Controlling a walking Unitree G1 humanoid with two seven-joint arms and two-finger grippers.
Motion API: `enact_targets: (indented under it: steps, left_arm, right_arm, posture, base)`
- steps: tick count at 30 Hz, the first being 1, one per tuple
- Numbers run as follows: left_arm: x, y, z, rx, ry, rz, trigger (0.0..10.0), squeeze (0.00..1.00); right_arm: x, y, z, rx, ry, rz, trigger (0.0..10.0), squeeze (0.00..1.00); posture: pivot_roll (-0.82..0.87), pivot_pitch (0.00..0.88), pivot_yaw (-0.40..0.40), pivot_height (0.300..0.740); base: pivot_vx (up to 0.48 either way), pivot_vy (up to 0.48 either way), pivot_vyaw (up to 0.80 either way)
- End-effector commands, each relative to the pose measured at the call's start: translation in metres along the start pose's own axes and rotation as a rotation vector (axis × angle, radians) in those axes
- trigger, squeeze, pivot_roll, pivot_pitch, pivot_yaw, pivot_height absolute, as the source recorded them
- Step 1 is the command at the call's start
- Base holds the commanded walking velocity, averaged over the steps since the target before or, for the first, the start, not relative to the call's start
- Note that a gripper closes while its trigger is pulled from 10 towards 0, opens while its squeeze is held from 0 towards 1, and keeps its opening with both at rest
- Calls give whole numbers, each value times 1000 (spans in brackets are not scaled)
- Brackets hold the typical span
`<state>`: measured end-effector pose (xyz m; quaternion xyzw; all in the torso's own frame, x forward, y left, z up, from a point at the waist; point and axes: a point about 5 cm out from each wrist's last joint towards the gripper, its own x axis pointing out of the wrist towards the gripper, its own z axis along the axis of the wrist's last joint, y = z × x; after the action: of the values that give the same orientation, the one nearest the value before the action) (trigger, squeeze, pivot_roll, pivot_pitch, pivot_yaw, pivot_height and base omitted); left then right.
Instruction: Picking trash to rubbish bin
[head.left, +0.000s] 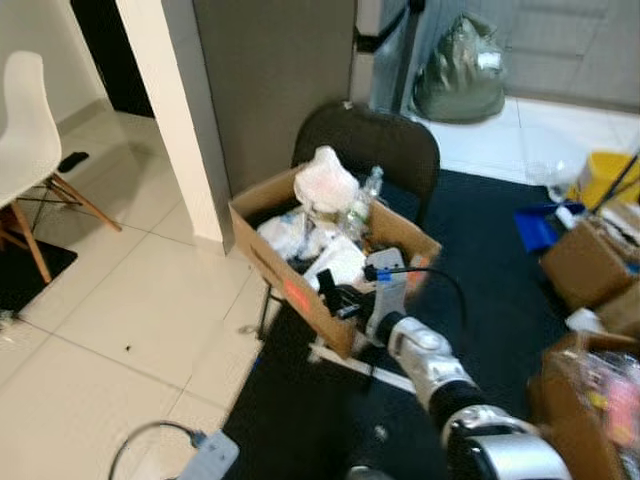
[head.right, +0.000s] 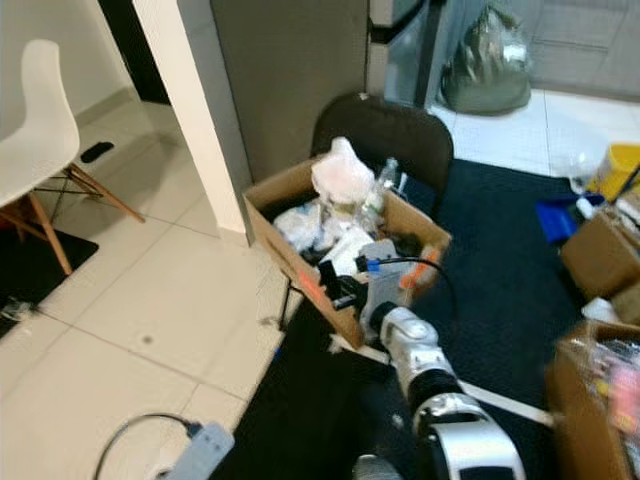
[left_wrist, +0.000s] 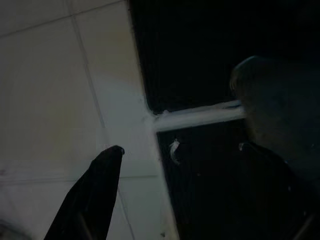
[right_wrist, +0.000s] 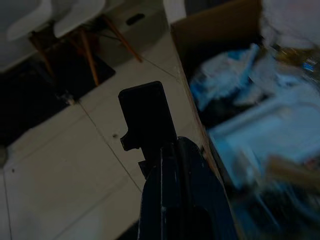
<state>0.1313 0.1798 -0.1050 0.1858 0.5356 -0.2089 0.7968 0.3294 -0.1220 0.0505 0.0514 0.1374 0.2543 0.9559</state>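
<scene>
At the box (head.left: 300, 285) front rim, right gripper (head.left: 335, 290) hovers, fingers pressed together, holding a small flat black object. Trash (head.left: 325, 185) fills the box. Open tile lies left of the box; left gripper (left_wrist: 95, 195) hangs idle, spread indeterminable.

No readable text, label, brand or number to be made out, red marking on the cardboard box (head.left: 300, 293) side seen but too blurred to be read

An open brown cardboard box (head.left: 290, 262) sits tilted on a dark chair — heaped with white bags (head.left: 322, 180), crumpled paper and a clear plastic bottle (head.left: 366, 190) at its far side.
</scene>
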Motion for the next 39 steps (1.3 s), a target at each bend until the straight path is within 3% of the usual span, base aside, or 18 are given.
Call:
enact_targets:
  steps: [1,9,20,24,25,26,27,36,39]
  left_arm:
    - [0,2,-2,11,10,-2,10000,0]
    - [0,1,-1,15,10,-5,10000,0]
    - [-1,2,-1,22,12,-1,10000,0]
    - [0,3,0,13,6,5,10000,0]
    - [0,2,1,5,2,-3,10000,0]
    - [0,2,2,4,1,-4,10000,0]
    - [0,2,2,4,0,-3,10000,0]
    - [0,2,3,6,1,0,10000,0]
    - [0,2,2,4,2,2,10000,0]
  right_arm:
    - [3,1,4,18,-3,-3,10000,0]
    - [4,1,7,20,-12,-13,10000,0]
    - [7,5,15,-2,-46,-4,10000,0]
    - [8,3,14,-38,-22,-54,10000,0]
    - [6,-5,14,-59,-6,-130,10000,0]
    - [5,-8,14,-66,-4,-152,10000,784]
    - [4,-10,14,-73,0,-161,10000,1000]
    - [-5,-28,14,-106,14,-281,10000,1000]
    - [-8,-32,12,-20,-8,-290,10000,1000]
  posture:
    - [-45,14,73,740]
    - [-46,14,76,740]
    - [-46,14,78,740]
    - [-43,8,76,740]
    - [-43,8,76,740]
    - [-43,8,76,740]
    - [-43,8,76,740]
    - [-40,3,73,740]
    - [-42,0,70,740]
  base:
    - [390,0,0]
    - [388,0,-753]
    - [390,0,0]
    - [313,0,0]
    - [0,0,0]
    - [0,0,0]
    - [0,0,0]
    - [0,0,0]
    - [0,0,0]
